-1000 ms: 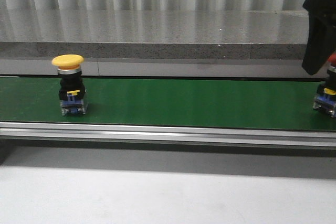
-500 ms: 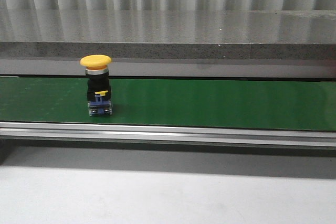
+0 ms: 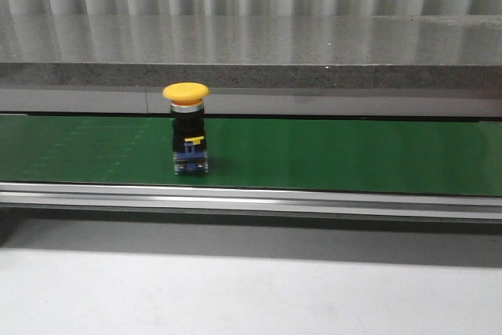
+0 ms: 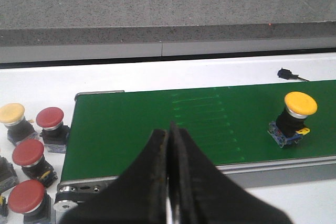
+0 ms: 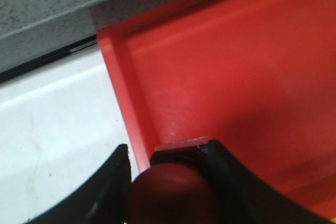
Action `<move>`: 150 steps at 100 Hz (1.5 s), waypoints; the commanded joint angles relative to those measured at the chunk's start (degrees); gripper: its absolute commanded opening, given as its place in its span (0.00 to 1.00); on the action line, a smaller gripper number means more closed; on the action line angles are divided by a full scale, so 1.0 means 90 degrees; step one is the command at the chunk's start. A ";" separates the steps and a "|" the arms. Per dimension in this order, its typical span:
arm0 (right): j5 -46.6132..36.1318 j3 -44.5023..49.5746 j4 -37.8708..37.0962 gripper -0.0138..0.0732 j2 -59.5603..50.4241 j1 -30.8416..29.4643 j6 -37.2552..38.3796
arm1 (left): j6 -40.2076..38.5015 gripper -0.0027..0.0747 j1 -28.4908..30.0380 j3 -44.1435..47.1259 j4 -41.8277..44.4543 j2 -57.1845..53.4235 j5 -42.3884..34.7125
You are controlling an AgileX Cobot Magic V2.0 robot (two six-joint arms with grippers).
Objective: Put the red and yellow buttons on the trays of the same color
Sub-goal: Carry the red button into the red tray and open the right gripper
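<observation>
The yellow button [image 3: 187, 127] has ridden further along the green belt [image 3: 353, 154], nearing pickup. The right pincer [image 5: 168, 182] grips a red button [image 5: 170, 192] over the red tray [image 5: 236, 77]. The left pincer [image 4: 169, 182] is closed, empty.

Closed left gripper [image 4: 169, 182] over green belt [image 4: 157, 129], yellow button [image 4: 294, 119] upright, spare buttons [image 4: 31, 153] beside belt

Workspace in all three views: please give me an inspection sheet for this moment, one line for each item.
Surface: green conveyor belt with metal rail along its near edge.
Job's things: yellow button upright on the belt; red button over the red tray.
Clutter: spare buttons, red and yellow, beside the belt's end.
Grippers: left gripper shut and empty; right gripper shut on the red button.
Cables: small black connector with wire beyond the belt.
Surroundings: grey stone ledge, corrugated wall behind.
</observation>
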 commanded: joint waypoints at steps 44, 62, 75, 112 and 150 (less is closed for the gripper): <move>-0.1109 -0.0691 0.0382 0.48 0.1335 -0.0098 0.0038 | 0.0013 0.01 -0.0058 -0.0155 -0.0073 0.0043 -0.0462; -0.1152 -0.0691 0.0394 0.79 0.1266 -0.0098 0.0038 | 0.0013 0.01 -0.0058 -0.0155 -0.0073 0.0043 -0.0462; -0.1024 -0.0561 0.0394 0.75 0.0939 -0.0082 0.0038 | 0.0013 0.01 -0.0058 -0.0155 -0.0073 0.0043 -0.0462; -0.0879 0.1105 0.0393 0.72 -0.1118 0.0427 0.0027 | 0.0013 0.01 -0.0058 -0.0155 -0.0073 0.0043 -0.0462; 0.0431 0.2359 0.0555 0.73 -0.3280 0.1731 0.0010 | 0.0013 0.01 -0.0058 -0.0155 -0.0073 0.0043 -0.0472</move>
